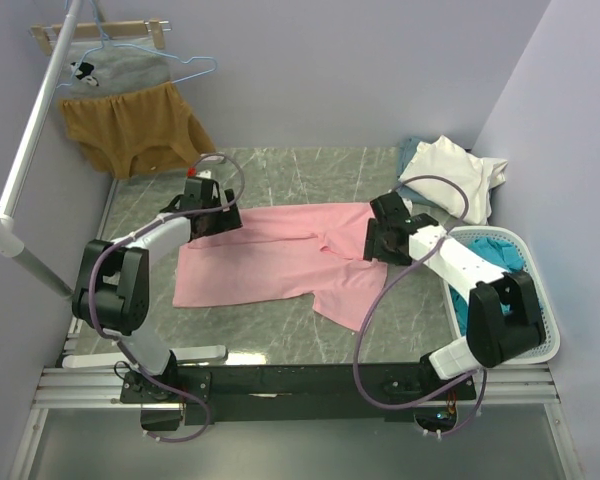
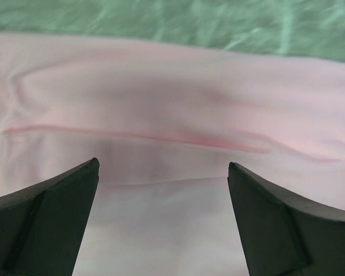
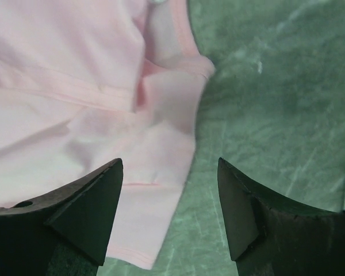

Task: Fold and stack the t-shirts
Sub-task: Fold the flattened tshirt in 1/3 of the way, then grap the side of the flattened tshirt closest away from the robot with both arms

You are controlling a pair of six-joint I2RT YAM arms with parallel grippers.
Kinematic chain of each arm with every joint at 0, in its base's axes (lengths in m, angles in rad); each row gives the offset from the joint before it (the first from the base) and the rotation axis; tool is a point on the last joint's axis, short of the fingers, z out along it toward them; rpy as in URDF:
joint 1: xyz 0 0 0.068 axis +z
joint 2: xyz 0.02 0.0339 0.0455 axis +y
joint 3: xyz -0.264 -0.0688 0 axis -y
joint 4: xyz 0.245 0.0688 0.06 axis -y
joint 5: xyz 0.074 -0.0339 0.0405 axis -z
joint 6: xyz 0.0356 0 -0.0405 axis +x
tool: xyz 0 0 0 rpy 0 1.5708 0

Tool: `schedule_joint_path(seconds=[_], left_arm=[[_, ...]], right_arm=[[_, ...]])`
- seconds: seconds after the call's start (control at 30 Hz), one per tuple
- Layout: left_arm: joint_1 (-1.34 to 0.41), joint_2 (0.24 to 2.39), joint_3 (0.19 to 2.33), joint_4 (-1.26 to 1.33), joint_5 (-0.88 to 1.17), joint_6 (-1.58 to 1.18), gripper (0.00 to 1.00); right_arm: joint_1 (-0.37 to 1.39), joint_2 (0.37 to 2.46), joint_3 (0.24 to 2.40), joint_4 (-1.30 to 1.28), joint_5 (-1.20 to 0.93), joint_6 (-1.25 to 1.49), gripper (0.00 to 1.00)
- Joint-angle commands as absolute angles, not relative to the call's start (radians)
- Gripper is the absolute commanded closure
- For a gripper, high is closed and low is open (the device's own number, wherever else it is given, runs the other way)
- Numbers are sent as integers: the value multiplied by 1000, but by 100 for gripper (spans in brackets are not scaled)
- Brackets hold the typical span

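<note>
Pink t-shirt (image 1: 270,265) flat mid tabletop (image 1: 310,170), long axis running left edge to right edge. L end effector (image 2: 164,172) over its far-left part, jaws wide, nothing held. R end effector (image 3: 169,167) above right end nr sleeve (image 3: 155,230), jaws apart, empty too. Cloth directly under both; each arm nearer own end. White t-shirt (image 1: 450,175) at far-right corner; teal ones (image 1: 495,245) in basket (image 1: 540,300), right edge.

White arm links (image 1: 160,238), black joint housings (image 1: 110,290), looping purple-grey cables (image 1: 358,345), dark wedge-shaped pincer fingers (image 2: 40,230)
</note>
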State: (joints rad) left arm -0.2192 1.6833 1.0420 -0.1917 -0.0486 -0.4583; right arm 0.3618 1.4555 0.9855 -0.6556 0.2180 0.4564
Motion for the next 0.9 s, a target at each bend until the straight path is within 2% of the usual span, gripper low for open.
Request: schedule_joint_path(seconds=[0.0, 0.17, 0.6, 0.87], left_arm=[[-221, 1669, 1149, -126, 87, -468, 1], [-242, 1792, 1285, -130, 193, -471, 1], [-294, 1916, 1338, -87, 249, -469, 1], [-313, 1937, 1324, -87, 238, -466, 1]], right_arm=[[357, 1551, 1106, -604, 180, 474, 27], [356, 1597, 1076, -601, 120, 492, 28], [396, 1257, 744, -626, -40, 635, 29], [489, 1181, 597, -571, -84, 755, 31]])
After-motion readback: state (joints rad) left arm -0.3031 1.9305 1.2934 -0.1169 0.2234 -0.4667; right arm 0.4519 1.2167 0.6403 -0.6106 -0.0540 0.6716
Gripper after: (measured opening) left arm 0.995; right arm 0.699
